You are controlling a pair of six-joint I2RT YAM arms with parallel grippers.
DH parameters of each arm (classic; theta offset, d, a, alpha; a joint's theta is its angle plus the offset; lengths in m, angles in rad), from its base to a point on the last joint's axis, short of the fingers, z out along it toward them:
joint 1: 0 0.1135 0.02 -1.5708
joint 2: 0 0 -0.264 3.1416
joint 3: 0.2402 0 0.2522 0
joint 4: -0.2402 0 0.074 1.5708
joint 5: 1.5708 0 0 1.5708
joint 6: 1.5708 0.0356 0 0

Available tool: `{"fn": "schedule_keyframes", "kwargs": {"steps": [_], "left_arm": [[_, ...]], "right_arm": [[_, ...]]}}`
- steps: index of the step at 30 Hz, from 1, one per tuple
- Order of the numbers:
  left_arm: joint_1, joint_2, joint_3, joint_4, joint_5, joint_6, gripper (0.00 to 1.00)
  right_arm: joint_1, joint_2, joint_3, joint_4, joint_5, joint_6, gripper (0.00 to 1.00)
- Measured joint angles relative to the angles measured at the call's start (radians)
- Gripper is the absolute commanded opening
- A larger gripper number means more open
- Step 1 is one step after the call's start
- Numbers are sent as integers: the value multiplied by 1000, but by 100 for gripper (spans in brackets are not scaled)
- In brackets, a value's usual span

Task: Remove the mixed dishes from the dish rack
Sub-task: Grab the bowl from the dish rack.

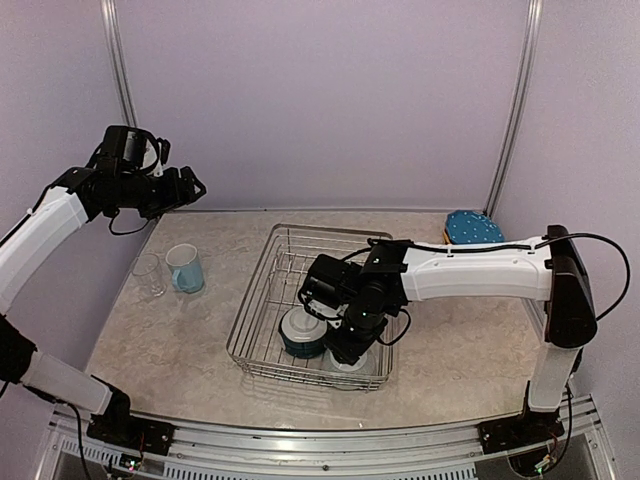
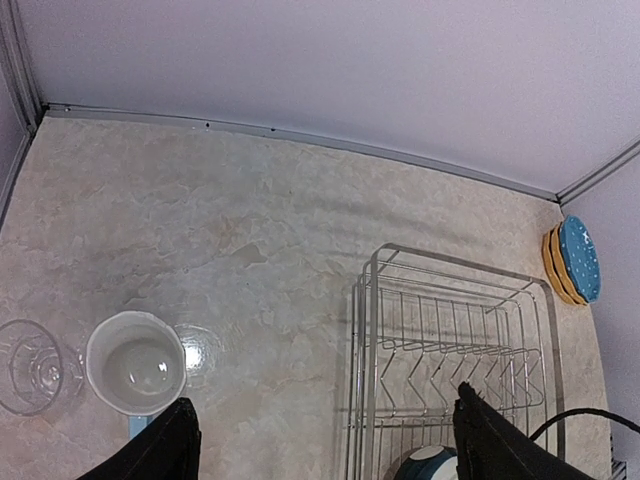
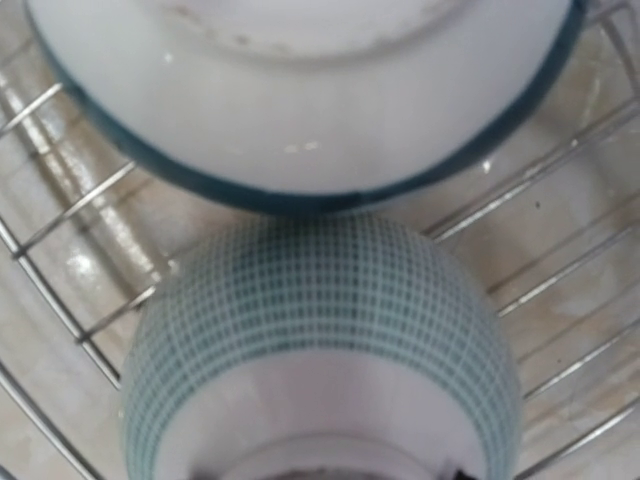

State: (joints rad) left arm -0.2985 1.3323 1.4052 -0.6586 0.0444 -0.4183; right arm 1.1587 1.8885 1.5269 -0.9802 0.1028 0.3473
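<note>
Wrapping up: mug [image 1: 186, 268], glass [image 1: 148, 274] & plates [image 1: 472, 228] are sitting on table [image 1: 170, 340] outside dish rack [image 1: 262, 270]; teal bowl [image 1: 300, 335] & patterned bowl [image 3: 320, 300] are waiting inside. R gripper [image 1: 352, 350] is hanging low over patterned bowl, grip can't tell; L gripper [image 2: 326, 400] is hanging wide apart, empty.

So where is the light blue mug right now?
In the top view the light blue mug stands upright left of the silver wire dish rack, with the clear glass just to its left.

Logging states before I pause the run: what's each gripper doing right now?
Left gripper: open, holding nothing.
Right gripper: low in the dish rack at a bowl; open or closed cannot be told.
</note>
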Motion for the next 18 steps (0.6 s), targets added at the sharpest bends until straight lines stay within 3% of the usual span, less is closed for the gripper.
{"fn": "schedule_keyframes", "kwargs": {"steps": [18], "left_arm": [[-7,6,0,0,0,0,83]], "right_arm": [[0,-113,-15,11,84,42,4]]}}
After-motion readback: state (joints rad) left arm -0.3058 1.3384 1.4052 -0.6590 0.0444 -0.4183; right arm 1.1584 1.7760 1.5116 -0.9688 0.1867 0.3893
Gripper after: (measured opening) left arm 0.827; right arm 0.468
